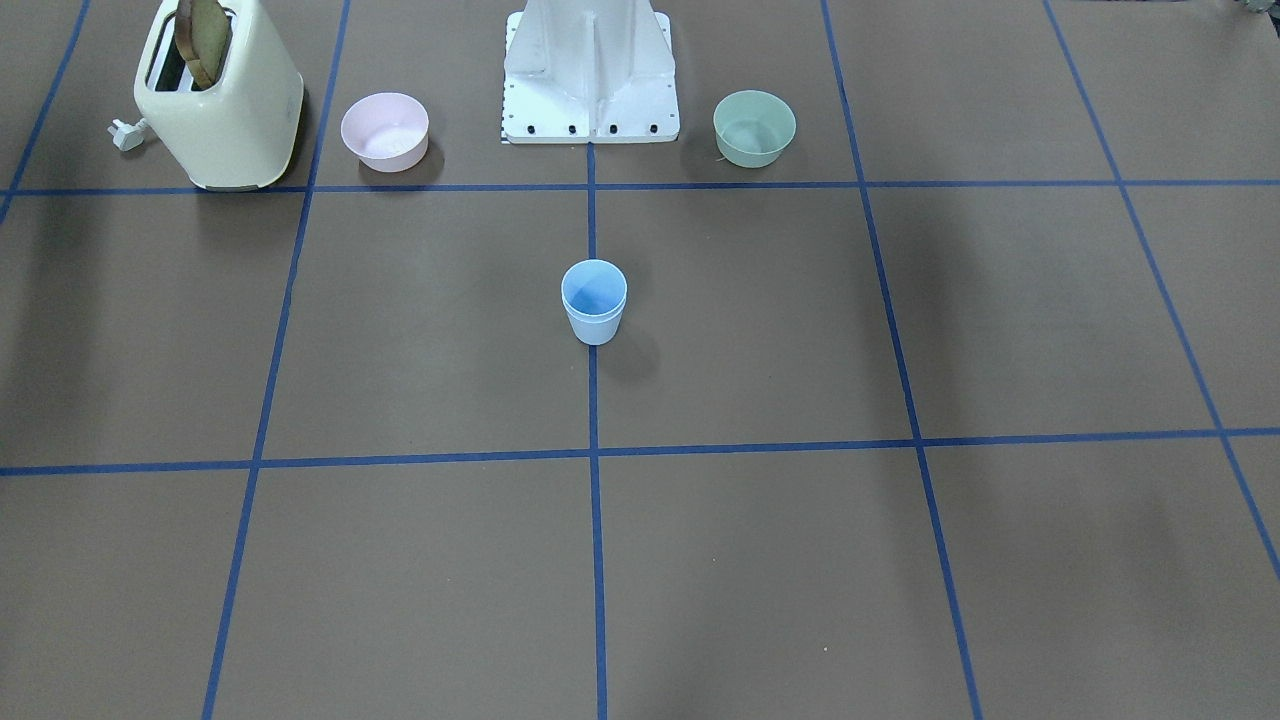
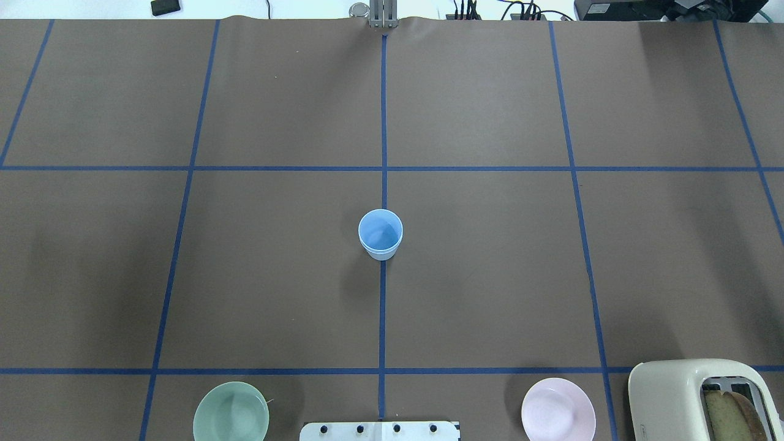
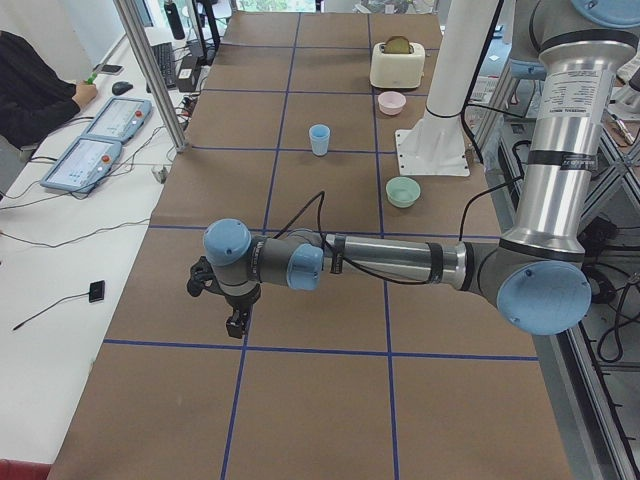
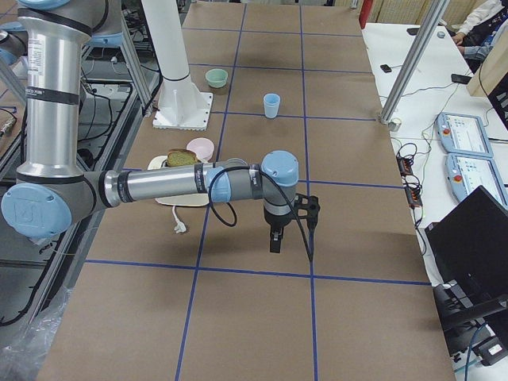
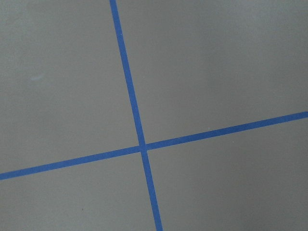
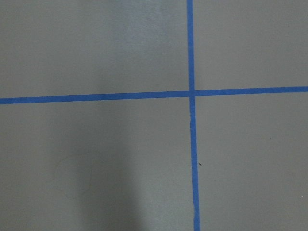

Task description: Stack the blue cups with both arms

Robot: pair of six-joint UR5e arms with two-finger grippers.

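Brown table (image 2: 275, 275), blue tape grid (image 2: 384, 122) — blue cups (image 2: 380, 234) nested at centre; left gripper (image 3: 233, 322), right gripper (image 4: 274, 238) — both open.

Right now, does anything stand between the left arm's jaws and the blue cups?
Nothing visible does. In the exterior left view only bare table lies between the jaws of the left arm and the blue cups. The mint-green bowl sits aside, nearer the white base mount.
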